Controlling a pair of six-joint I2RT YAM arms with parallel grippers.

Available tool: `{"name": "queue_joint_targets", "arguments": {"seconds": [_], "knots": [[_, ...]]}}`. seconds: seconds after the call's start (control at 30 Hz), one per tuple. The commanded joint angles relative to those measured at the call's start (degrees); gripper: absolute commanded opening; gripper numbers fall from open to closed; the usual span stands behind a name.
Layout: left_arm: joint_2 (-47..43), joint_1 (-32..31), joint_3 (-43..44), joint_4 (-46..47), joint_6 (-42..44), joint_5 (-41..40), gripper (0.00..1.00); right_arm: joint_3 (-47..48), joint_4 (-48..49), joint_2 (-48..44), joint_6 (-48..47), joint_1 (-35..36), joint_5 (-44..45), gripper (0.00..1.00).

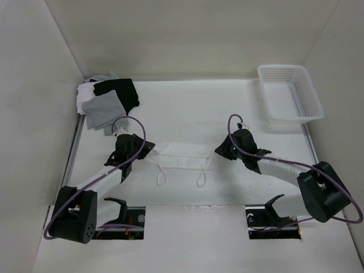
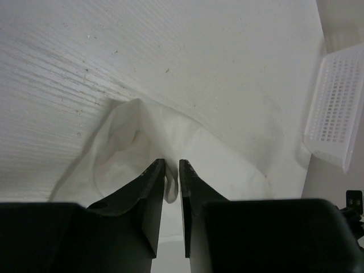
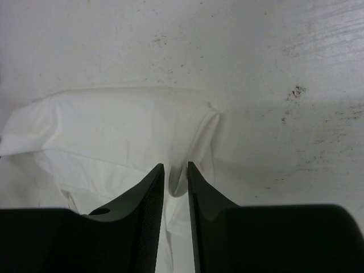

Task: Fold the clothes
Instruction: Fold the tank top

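White walls box in a pale table (image 1: 187, 108). At its far left corner sits a heap of grey garments (image 1: 105, 111) with a black garment (image 1: 119, 91) on top, well apart from the work.

Moving right, the left gripper (image 1: 149, 149) is down at the left end of the white top (image 1: 182, 161). Its wrist view shows the jaws nearly together with a raised fold of the cloth pinched between them.

The white top lies in the middle of the table as a narrow, rumpled band, with its two strap loops (image 1: 162, 176) trailing toward the near edge. It may already be doubled over once, though white cloth on a white surface makes that hard to tell from above.

The right gripper (image 1: 219, 149) is at the right end, its jaws also drawn in on a pinch of fabric. A white basket (image 1: 291, 118) stands at the far right corner.

My judgement is that the folding is at an early stage. Both ends are gripped, but no tidy fold shows, and the straps and the fold itself are left to do.
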Motion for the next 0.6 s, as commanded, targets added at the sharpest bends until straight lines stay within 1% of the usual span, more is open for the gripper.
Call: {"name": "queue_joint_targets", "arguments": {"seconds": [0.0,0.07,0.1,0.17,0.2,0.33,0.47,0.57], "knots": [[-0.4,-0.5,0.6,1.4,0.7,0.0,0.13,2.4,3.2,0.6,-0.6,0.0,-0.7,0.27],[-0.2,-0.8,0.9,1.1,0.7,0.2,0.11,2.7,2.6,0.8,-0.6,0.0,-0.9,0.29],[-0.2,-0.8,1.0,1.1,0.7,0.2,0.10,2.9,2.0,0.8,-0.8,0.0,-1.0,0.32],[-0.7,-0.8,0.7,1.1,0.7,0.2,0.09,2.7,0.9,-0.2,-0.8,0.1,-0.3,0.41],[-0.9,-0.7,0.5,1.1,0.7,0.2,0.09,2.2,0.8,-0.9,-0.6,0.2,0.1,0.42],[-0.9,-0.3,0.2,1.1,0.7,0.4,0.07,0.7,0.4,-3.2,-0.4,0.2,0.9,0.40],[-1.2,-0.3,0.3,1.1,0.7,0.5,0.06,1.3,-0.9,-2.9,-0.8,0.3,0.9,0.36],[-1.4,-0.2,0.4,1.1,0.8,0.5,0.06,2.1,-2.0,-1.8,-0.9,0.5,0.9,0.38]]}}
